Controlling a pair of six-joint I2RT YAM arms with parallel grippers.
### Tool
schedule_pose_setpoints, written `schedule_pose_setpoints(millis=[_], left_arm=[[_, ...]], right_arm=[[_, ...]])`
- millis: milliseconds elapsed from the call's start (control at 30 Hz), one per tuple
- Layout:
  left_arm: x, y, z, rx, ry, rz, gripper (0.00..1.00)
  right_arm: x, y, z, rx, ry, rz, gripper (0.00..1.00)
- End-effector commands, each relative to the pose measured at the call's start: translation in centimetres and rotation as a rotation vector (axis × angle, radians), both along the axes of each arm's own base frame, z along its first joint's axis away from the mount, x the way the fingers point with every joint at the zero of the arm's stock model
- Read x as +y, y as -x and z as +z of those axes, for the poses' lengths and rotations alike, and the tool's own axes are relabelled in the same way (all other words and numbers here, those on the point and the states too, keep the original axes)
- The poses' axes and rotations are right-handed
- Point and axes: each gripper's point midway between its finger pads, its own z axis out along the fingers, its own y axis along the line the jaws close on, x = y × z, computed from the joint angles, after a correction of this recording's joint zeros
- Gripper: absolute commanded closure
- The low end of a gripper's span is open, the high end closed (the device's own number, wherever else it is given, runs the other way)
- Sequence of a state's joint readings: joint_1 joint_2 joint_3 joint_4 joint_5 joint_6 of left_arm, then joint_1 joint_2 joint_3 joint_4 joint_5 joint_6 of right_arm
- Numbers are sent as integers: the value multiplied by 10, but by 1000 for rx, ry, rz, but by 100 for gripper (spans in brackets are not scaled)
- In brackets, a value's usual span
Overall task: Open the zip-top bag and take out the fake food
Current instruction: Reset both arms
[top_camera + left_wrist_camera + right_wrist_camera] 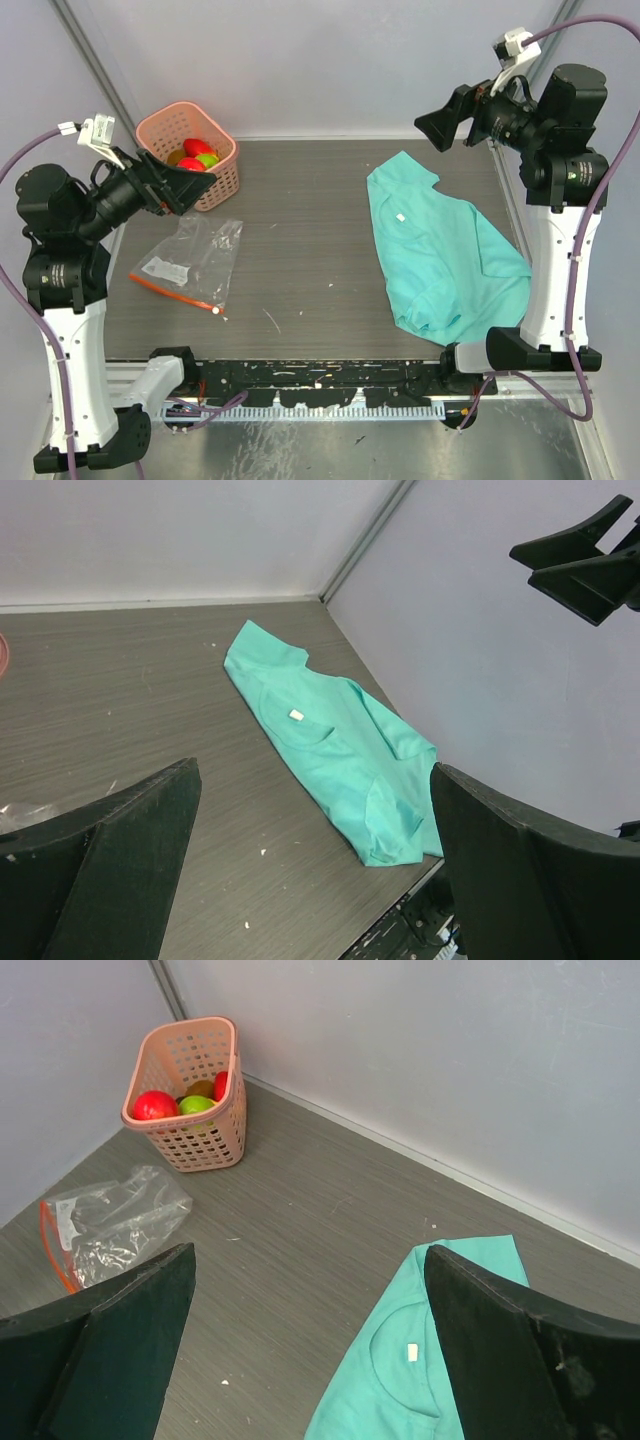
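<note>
The zip-top bag lies flat and crinkled on the left of the table, with its red-orange zip strip along the near edge. It looks empty. In the right wrist view the zip-top bag is at the far left. The fake food, red, green and yellow pieces, sits in the pink basket at the back left; the right wrist view shows the fake food there too. My left gripper hovers open above the table between basket and bag. High over the back right, my right gripper hangs open. Both hold nothing.
A teal cloth is spread over the right half of the table, reaching its near right corner. It shows between the open fingers of the left gripper and under the right gripper. White walls close in the back and both sides.
</note>
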State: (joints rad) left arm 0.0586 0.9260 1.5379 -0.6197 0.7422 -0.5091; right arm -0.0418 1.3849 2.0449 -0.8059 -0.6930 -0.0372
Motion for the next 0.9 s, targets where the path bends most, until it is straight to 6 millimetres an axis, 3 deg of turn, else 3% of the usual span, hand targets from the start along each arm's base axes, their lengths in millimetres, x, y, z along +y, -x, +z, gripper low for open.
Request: schedule_pose_setpoints(millis=[0,867], left_arm=[[-6,5,15,-64,17,-36,2],[-7,6,12,-66,34,-42,2]], right_arm=[[-1,5,27,-83,-24,-18,0],[-7,14,25,-94,-8,-55,0]])
